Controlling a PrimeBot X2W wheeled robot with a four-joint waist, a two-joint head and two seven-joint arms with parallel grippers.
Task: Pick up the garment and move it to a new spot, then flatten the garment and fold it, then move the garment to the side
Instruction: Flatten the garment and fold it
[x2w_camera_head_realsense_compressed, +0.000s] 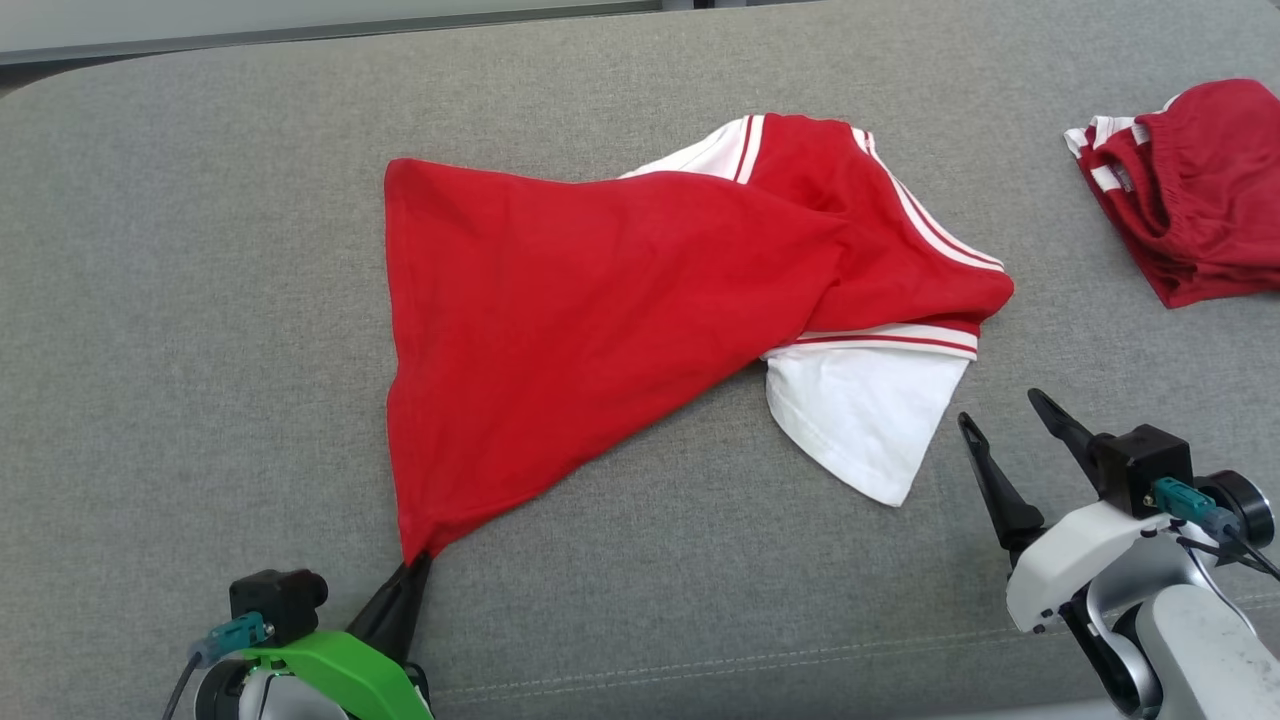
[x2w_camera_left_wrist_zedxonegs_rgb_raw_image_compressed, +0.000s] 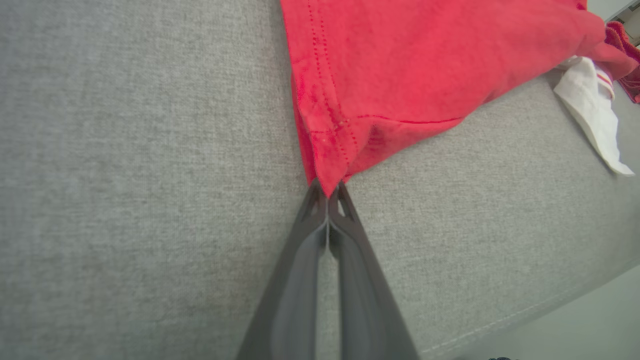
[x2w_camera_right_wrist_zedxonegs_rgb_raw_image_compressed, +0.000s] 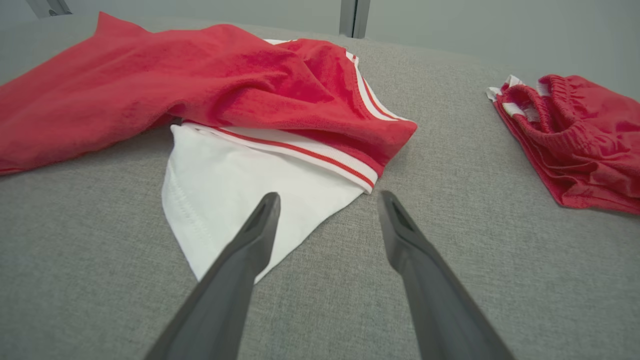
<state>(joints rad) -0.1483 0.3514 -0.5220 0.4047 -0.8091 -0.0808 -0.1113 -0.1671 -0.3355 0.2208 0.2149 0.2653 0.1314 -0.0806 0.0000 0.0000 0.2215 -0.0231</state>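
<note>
Jaws of left gripper (x2w_camera_head_realsense_compressed: 415, 562) clamped on hem corner of red shirt (x2w_camera_head_realsense_compressed: 560, 300), right gripper (x2w_camera_head_realsense_compressed: 1000, 407) jaws wide apart just beside white sleeve (x2w_camera_head_realsense_compressed: 860, 420), shirt lying crumpled mid-cushion (x2w_camera_head_realsense_compressed: 180, 300), red shorts (x2w_camera_head_realsense_compressed: 1190, 190) well apart, far right.

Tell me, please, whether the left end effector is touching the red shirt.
Touching. The left wrist view shows the left end effector shut on a corner of the red shirt.

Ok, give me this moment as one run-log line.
left gripper: shut on shirt corner | right gripper: open, beside white sleeve | shirt: twisted, not flat | shorts: apart, far right
</note>
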